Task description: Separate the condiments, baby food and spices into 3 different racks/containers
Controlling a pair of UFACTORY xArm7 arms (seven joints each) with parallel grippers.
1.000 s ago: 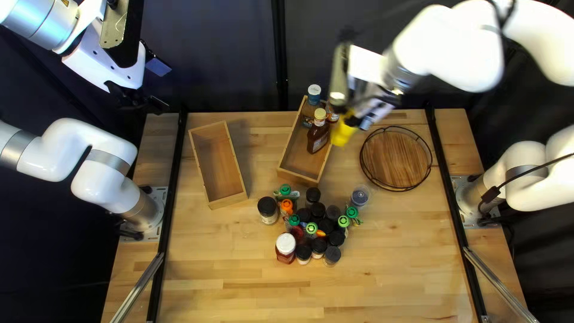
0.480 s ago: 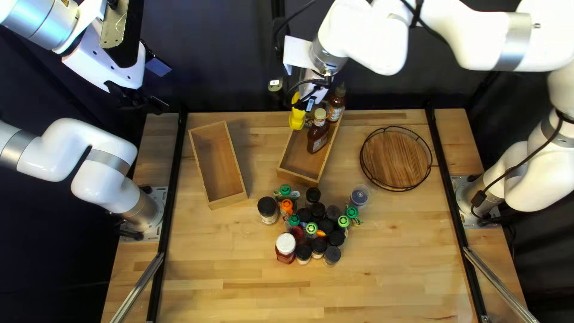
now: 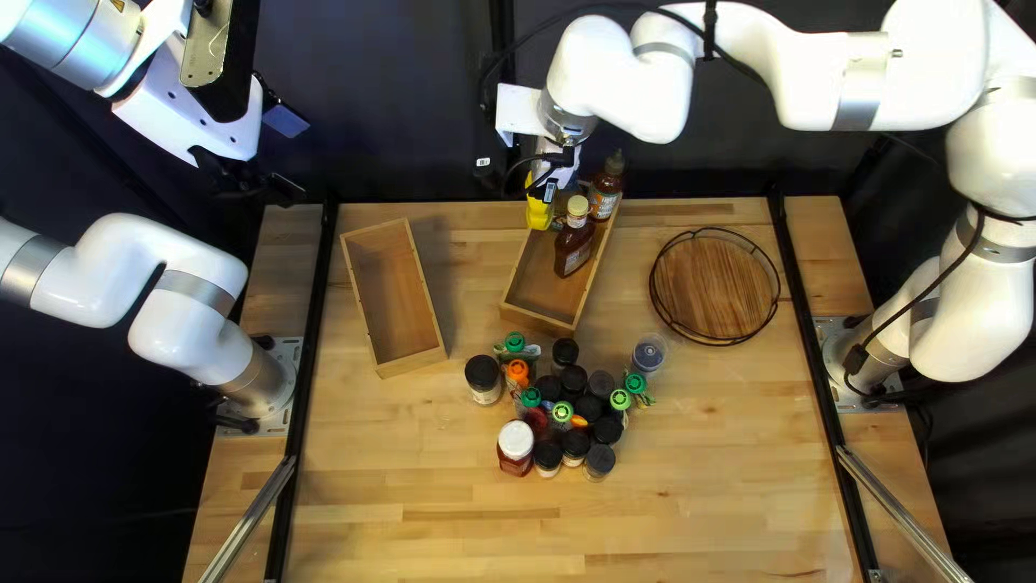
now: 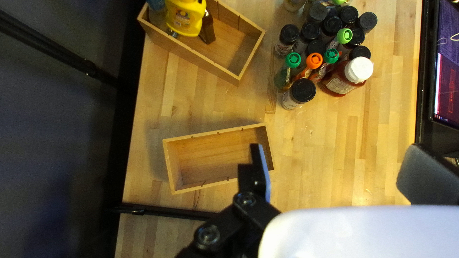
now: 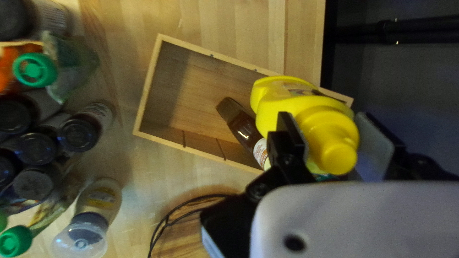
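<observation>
Needing slow, upright lowering into the loaded box (image 3: 540, 286), clear of the brown bottle (image 3: 573, 255) (easily knocked, probably), with right arm (image 3: 822, 86) stretched over the table's far end in the top left view. In the left wrist view, holding left gripper (image 4: 336, 152) spread near the other box (image 4: 210, 155). In the right wrist view, pinching the yellow bottle (image 5: 282, 100) with right gripper (image 5: 329, 119).

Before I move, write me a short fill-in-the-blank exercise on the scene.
The squeeze bottle held by the right end effector is coloured ____. The left end effector is ____, not shut. The big red bottle has a ____ cap. The wire-rimmed wooden tray is ____, not rectangular.

Missing words: yellow; open; white; round.
</observation>
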